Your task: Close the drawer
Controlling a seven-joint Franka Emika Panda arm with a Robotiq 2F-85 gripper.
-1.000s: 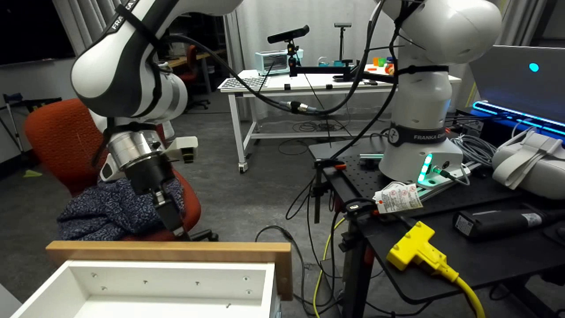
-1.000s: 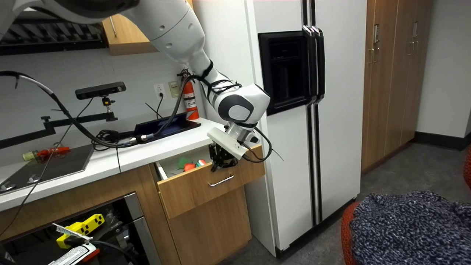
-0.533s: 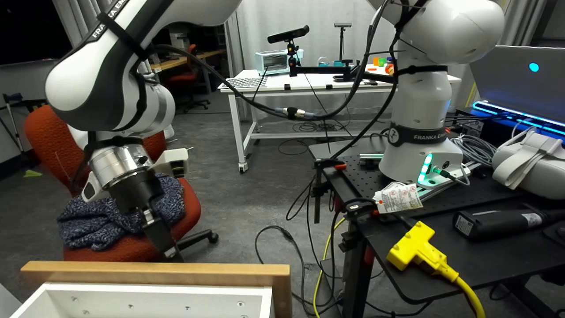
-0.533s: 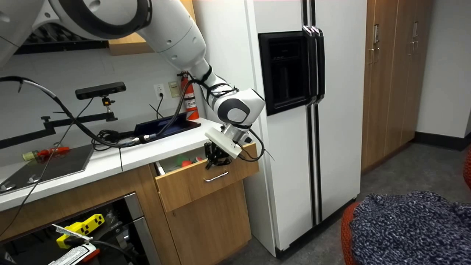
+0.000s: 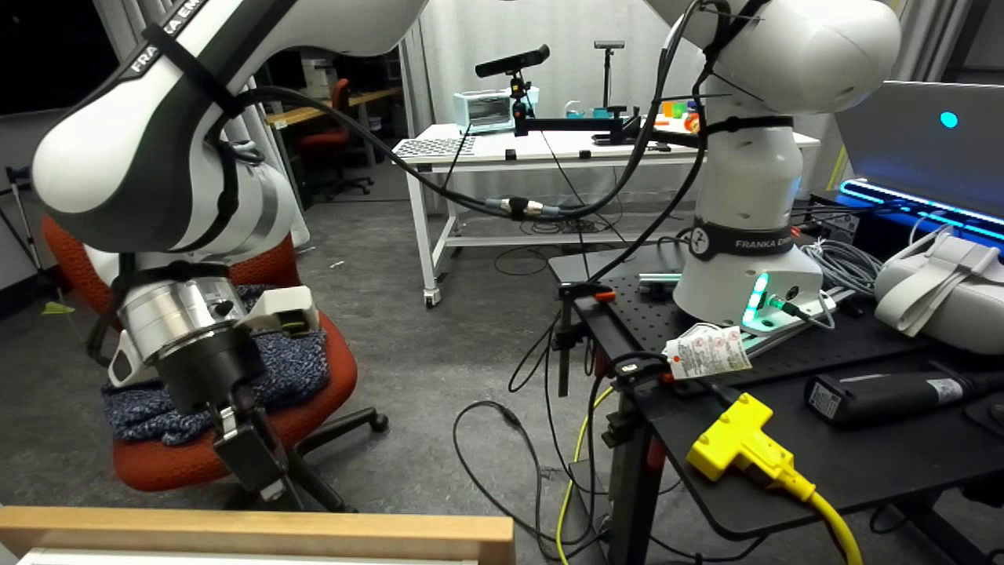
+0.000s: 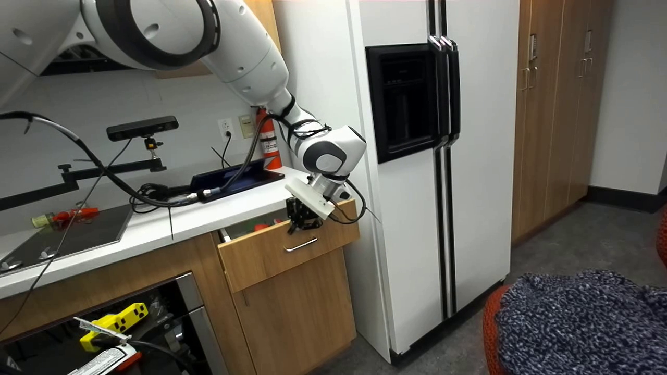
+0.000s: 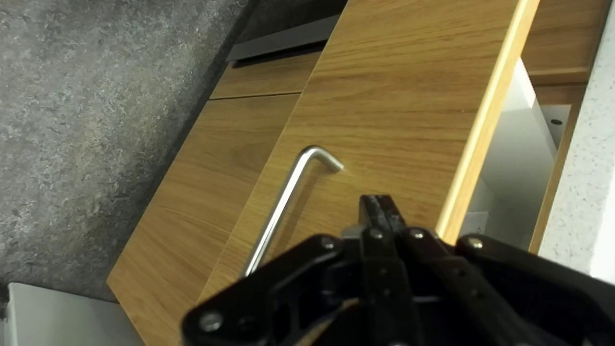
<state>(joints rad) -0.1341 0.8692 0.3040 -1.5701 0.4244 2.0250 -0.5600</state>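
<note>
The drawer has a wooden front (image 6: 271, 255) and is partly pulled out from under the counter in an exterior view. Its light wooden rim (image 5: 259, 535) shows along the bottom of an exterior view, with only a thin strip of the white box behind it. In the wrist view the drawer front (image 7: 403, 105) fills the middle, with a gap to the counter at right. A silver bar handle (image 7: 283, 202) is on the front. My gripper (image 7: 382, 209) is shut, with nothing between its fingertips. The fingertips are at the outside of the front, above the handle, and seem to press on it.
A white countertop (image 6: 245, 200) lies above the drawer, with a fire extinguisher (image 6: 269, 138) on it. A white refrigerator (image 6: 333, 94) stands right beside the drawer. A red chair (image 5: 196, 463) with a dark cloth stands behind the gripper. Red and green items show inside the drawer.
The drawer has slid further in toward the cabinet, and its opening is narrower. My gripper has moved along with the front, staying at its outside and shut.
</note>
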